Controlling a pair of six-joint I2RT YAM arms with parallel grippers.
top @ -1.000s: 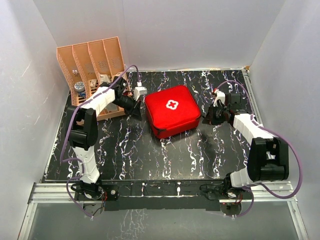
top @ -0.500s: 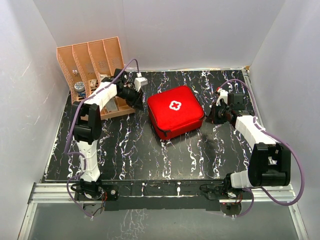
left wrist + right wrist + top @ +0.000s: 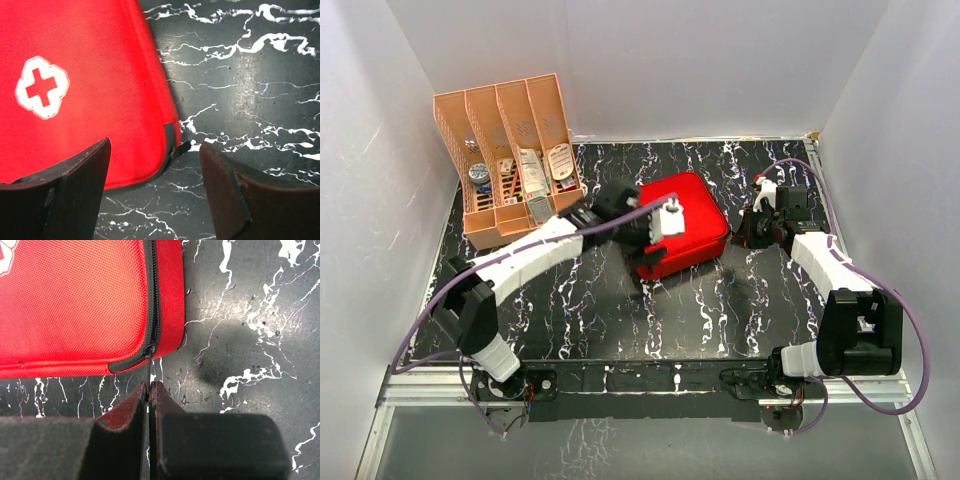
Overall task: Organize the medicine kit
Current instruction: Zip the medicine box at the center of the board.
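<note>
The medicine kit [image 3: 698, 212] is a red soft zip case with a white cross, lying zipped shut on the black marbled table. My left gripper [image 3: 650, 245] hangs over its near-left part and hides the cross in the top view. In the left wrist view the left gripper [image 3: 155, 150] is open and empty, above a rounded corner of the kit [image 3: 90, 75]. My right gripper [image 3: 752, 228] sits at the kit's right edge. In the right wrist view this gripper [image 3: 149, 385] is shut on the thin black zipper pull [image 3: 149, 371] at the corner of the kit [image 3: 75, 305].
An orange slotted rack [image 3: 510, 150] stands at the back left with several small packets and a round tin in its slots. White walls enclose the table [image 3: 620, 310] on three sides. The arm bases and a metal rail line the near edge.
My left arm swung from the orange rack rightward to above the kit, and its jaws opened. The right gripper stayed shut at the kit's right edge.
</note>
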